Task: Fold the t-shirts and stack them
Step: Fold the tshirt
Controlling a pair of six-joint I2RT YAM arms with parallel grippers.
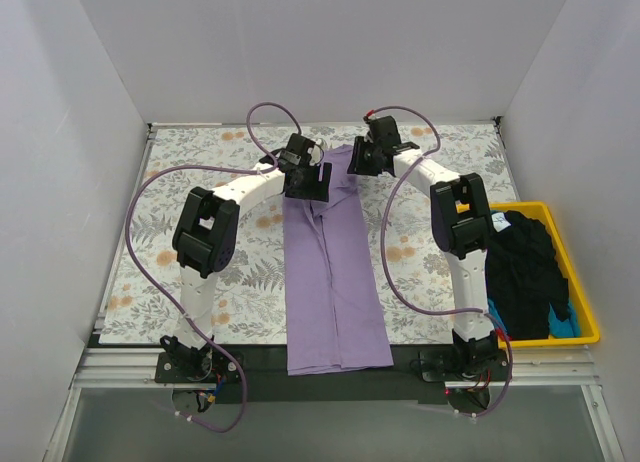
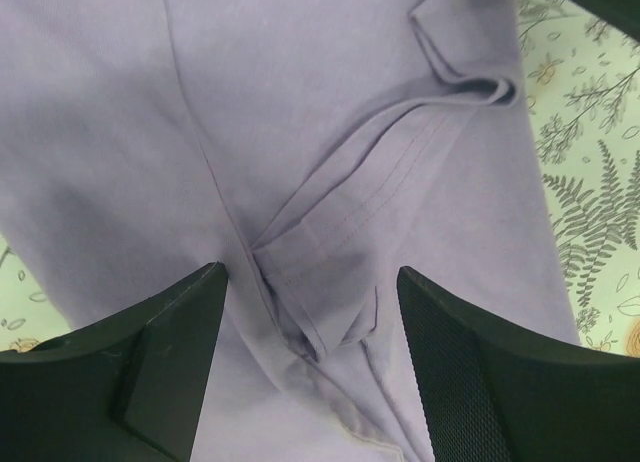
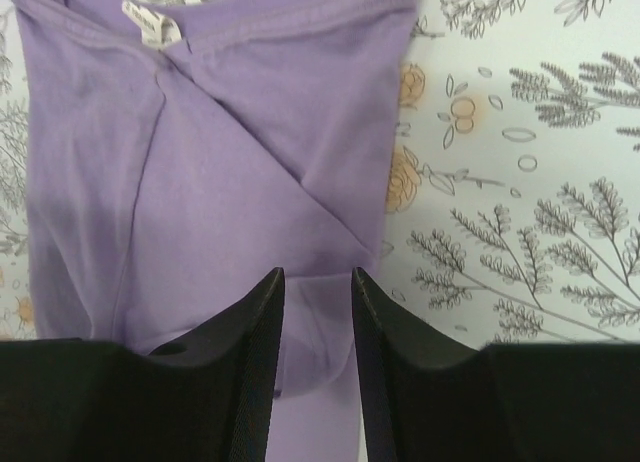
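Lavender t-shirt (image 1: 330,282) lies on the floral tablecloth (image 1: 260,302) as a long narrow strip, its sides and sleeves already turned in. It sits well apart from the yellow tray (image 1: 586,302), on the tray's left-arm side, with the right arm standing between them. A black t-shirt (image 1: 525,267) and a bit of a blue t-shirt (image 1: 562,327) are heaped loose inside that tray.

Both grippers hang over the collar end of the strip, farther back on the table than the tray. The left gripper (image 2: 310,272) has its fingers spread wide above the tucked-in sleeve hem (image 2: 400,172) and holds nothing. The right gripper (image 3: 316,274) shows only a narrow gap, with purple cloth visible in it. Whether it pinches that cloth or merely hovers over it cannot be told. The collar label (image 3: 150,22) sits just beyond its fingers.

The lengthwise fold looks finished, so the step in hand is probably the crosswise fold. That would call for each gripper to pinch one corner of the collar end. Both would then carry it evenly toward the hem end beside the tray's near corner, keeping the edges lined up. The tray's shirts are not yet folded.
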